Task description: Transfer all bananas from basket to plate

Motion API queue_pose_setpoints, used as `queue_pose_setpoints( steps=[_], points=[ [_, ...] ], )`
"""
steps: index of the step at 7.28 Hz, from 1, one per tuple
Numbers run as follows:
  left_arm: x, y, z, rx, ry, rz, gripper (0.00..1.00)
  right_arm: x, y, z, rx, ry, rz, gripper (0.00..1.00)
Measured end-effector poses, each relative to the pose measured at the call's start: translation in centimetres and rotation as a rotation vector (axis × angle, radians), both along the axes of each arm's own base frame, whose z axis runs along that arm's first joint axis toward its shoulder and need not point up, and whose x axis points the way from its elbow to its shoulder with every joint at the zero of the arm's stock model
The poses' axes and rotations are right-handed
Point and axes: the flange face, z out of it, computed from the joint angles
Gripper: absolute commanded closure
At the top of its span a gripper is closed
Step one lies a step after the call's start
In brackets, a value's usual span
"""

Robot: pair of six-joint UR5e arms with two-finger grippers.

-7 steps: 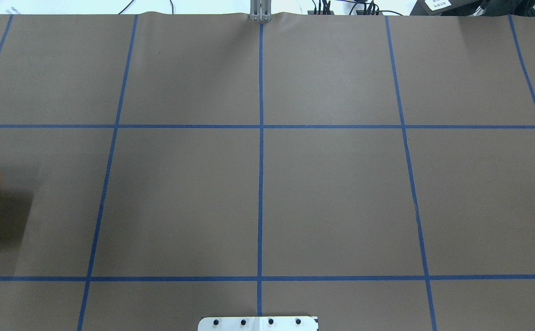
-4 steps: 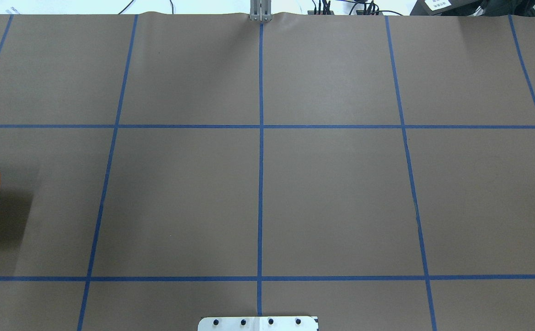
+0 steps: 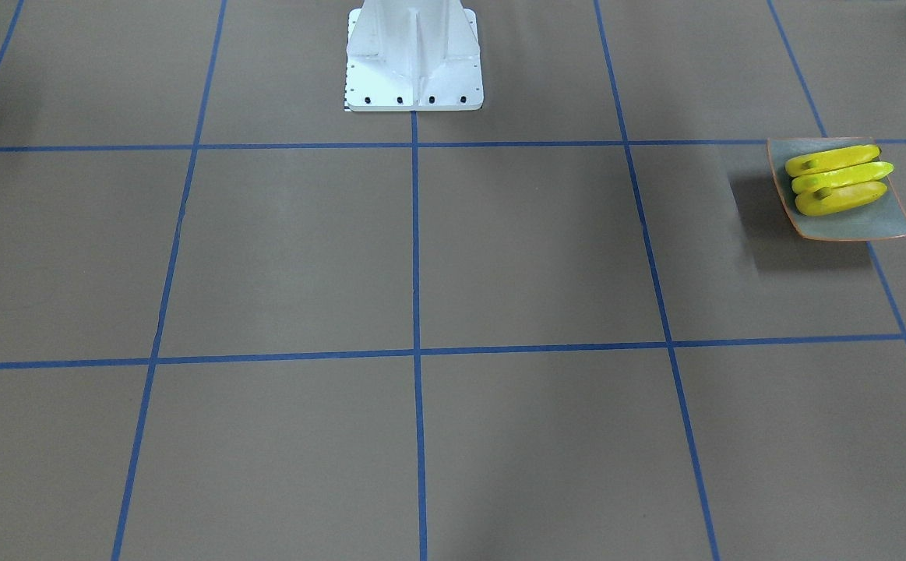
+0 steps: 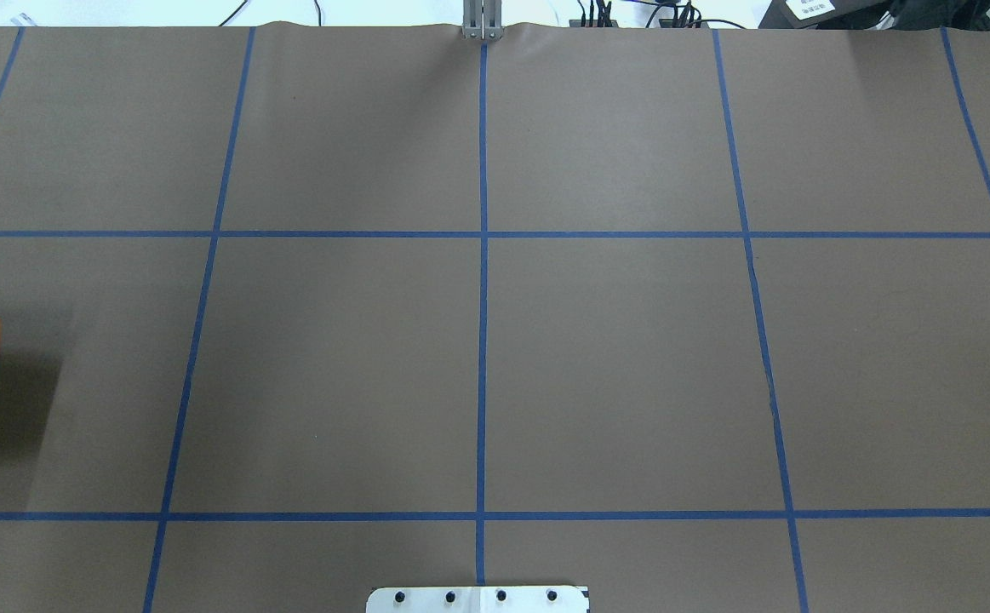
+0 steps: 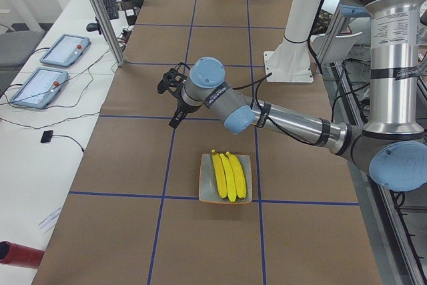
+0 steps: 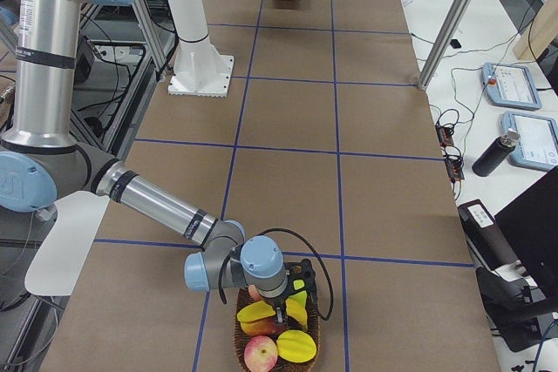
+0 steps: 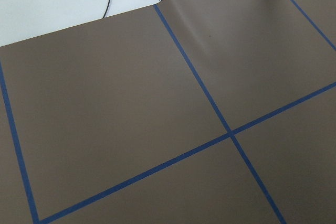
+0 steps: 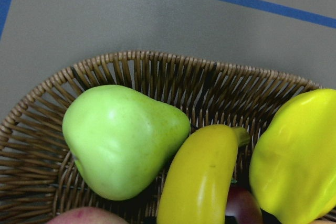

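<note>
Three yellow bananas (image 3: 838, 179) lie side by side on the grey-green, orange-rimmed plate (image 3: 850, 226), which also shows at the table's end in the exterior right view as the plate (image 5: 207, 195). One more banana (image 8: 202, 182) lies in the wicker basket (image 8: 157, 72) between a green pear (image 8: 123, 137) and a yellow fruit (image 8: 294, 161). My right gripper (image 6: 281, 307) hangs low over the basket (image 6: 275, 341); I cannot tell its state. My left gripper (image 5: 175, 98) hovers above the table beyond the plate, apart from it, state unclear.
The white robot base (image 3: 414, 62) stands at mid-table. Blue tape lines grid the brown table cover (image 4: 477, 340). A red apple (image 6: 260, 355) also sits in the basket. Tablets and cables (image 5: 53, 71) lie on the white side bench.
</note>
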Motion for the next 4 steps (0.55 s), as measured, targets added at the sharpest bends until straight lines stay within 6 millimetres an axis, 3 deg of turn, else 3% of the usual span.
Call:
queue_pose_setpoints(
  steps=[4],
  points=[
    [0.0,0.0,0.7,-0.023,0.002,0.000,0.01,2.7,-1.5,-5.2,0.098,-0.010,0.066,1.00]
  ],
)
